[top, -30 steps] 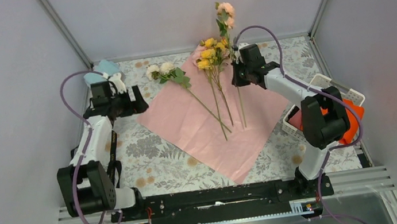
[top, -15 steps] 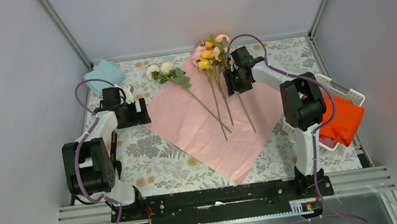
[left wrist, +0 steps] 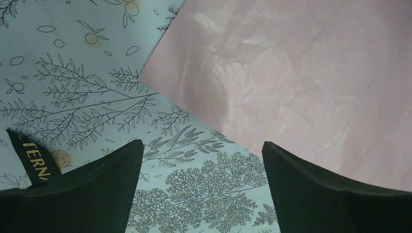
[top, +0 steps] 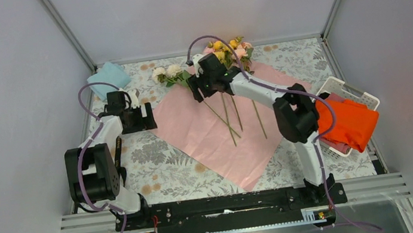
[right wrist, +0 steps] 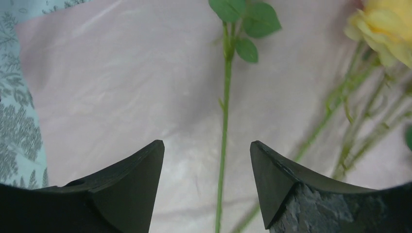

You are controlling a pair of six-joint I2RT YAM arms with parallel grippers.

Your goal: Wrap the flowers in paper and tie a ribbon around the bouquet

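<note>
Floral-print cloth covers the counter (top: 161, 158), and the paper (top: 193, 124) lies flat on it as a diamond, one corner pointing at the arm bases. All the flowers rest loose on that sheet, nothing wrapped yet.

Your right arm (top: 255, 89) reaches across to the far left part of the paper. Its jaws stand apart and hold nothing. In the right wrist view, the white flower's stem (right wrist: 224, 126) runs straight up the gap between them, leaves at the far end, so the closing line crosses the stem squarely. From above, that stem runs slantwise, from the white blooms (top: 165, 72) at the sheet's far left edge down toward the middle. The yellow and pink blooms (top: 225, 46) sit at the far corner, with their stems just to the right of your jaws.

Your left arm (top: 104, 133) is off the sheet by its left corner, jaws wide apart over bare cloth, and an end of the ribbon (left wrist: 30, 160) lies beside one finger. The right arm is plainly the nearer one for this stem. I judge you need only a straight drop to take it.
</note>
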